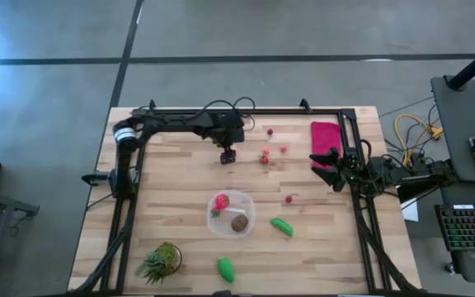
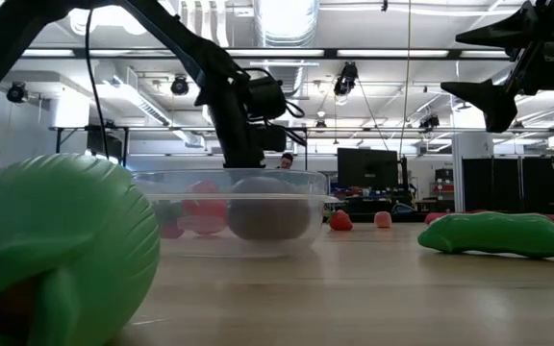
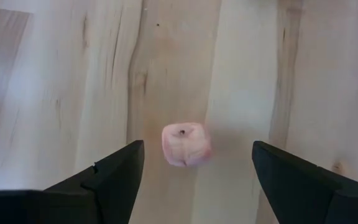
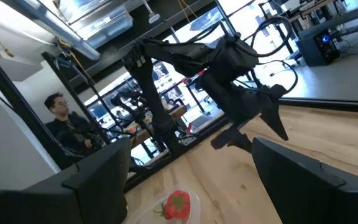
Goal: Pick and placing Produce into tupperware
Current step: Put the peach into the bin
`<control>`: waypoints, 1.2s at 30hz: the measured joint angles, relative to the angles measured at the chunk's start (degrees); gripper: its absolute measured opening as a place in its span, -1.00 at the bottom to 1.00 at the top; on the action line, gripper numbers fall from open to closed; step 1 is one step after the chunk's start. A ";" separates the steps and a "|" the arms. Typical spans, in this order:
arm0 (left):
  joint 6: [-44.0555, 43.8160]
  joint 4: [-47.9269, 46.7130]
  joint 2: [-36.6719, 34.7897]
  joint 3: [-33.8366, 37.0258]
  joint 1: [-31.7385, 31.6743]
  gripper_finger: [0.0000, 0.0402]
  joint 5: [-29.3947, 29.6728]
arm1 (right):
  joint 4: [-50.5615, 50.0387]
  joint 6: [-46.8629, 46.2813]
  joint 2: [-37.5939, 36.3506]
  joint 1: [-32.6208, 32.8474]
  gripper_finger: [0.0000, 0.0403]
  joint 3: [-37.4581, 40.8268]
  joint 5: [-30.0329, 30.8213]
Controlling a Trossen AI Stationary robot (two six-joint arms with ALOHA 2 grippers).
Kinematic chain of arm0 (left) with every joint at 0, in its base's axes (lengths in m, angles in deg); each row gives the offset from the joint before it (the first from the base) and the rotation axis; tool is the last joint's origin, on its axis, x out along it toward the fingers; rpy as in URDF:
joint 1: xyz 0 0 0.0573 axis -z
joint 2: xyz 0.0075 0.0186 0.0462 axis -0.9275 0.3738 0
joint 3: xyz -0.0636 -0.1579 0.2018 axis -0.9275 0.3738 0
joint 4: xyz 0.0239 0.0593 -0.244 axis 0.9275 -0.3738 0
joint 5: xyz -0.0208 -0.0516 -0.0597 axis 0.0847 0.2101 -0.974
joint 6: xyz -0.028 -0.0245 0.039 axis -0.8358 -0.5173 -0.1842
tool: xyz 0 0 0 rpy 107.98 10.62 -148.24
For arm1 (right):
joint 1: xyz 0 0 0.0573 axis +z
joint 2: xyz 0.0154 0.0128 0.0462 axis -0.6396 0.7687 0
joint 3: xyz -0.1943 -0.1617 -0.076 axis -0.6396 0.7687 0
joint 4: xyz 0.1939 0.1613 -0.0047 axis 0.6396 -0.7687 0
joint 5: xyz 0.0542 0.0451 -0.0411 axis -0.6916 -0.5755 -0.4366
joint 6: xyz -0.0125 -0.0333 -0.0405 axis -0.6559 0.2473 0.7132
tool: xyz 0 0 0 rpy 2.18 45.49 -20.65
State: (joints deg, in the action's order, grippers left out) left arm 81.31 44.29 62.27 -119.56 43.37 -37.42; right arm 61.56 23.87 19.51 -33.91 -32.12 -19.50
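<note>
The clear tupperware (image 1: 246, 205) (image 2: 229, 207) sits mid-table and holds the red tomato (image 1: 221, 203) (image 4: 178, 204) and the brown piece (image 1: 239, 222). Two green oblong pieces lie on the wood, one (image 1: 282, 227) (image 2: 503, 235) right of the tupperware and one (image 1: 225, 269) (image 2: 56, 250) at the near edge. Small red berries (image 1: 265, 157) (image 1: 283, 149) (image 1: 270, 131) (image 1: 289, 199) are scattered toward the right. My left gripper (image 1: 228, 155) (image 3: 199, 155) hangs open above a pale pink berry (image 3: 186, 144), its fingers on either side and apart from it. My right gripper (image 1: 330, 161) (image 4: 191, 149) waits open at the right side.
A flat red cloth (image 1: 326, 136) lies at the far right, next to the right arm. A spiky green plant (image 1: 162, 261) stands at the near left corner. A dark frame (image 1: 130, 206) runs along the table's sides. Bare wood lies left of the tupperware.
</note>
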 joint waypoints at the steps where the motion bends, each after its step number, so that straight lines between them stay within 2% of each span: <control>1: 0.00 0.14 0.22 -0.18 -0.09 0.41 0.00 | 0.00 0.01 0.02 0.01 0.62 0.00 0.00; 12: 0.42 0.25 1.85 -0.02 -0.09 0.39 -1.70 | 0.00 0.00 0.01 -0.01 0.62 0.00 0.00; 20: 0.42 0.54 1.85 0.05 -0.09 0.12 -1.82 | 0.00 0.01 0.00 0.01 0.62 0.00 0.00; 24: 0.48 1.70 1.85 0.11 -0.09 0.01 0.09 | 0.00 -0.01 0.02 -0.01 0.62 0.00 0.00; 29: 0.48 4.13 1.85 0.23 -0.10 -0.03 4.35 | 0.00 0.01 0.02 0.00 0.62 0.00 -0.01; 36: 0.44 4.08 1.85 1.41 -0.12 -0.03 3.85 | 0.00 0.01 0.00 0.00 0.62 0.00 0.00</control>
State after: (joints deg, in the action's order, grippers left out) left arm 81.76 48.36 64.12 -118.15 43.25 -33.57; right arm 61.56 23.88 19.51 -33.91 -32.12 -19.50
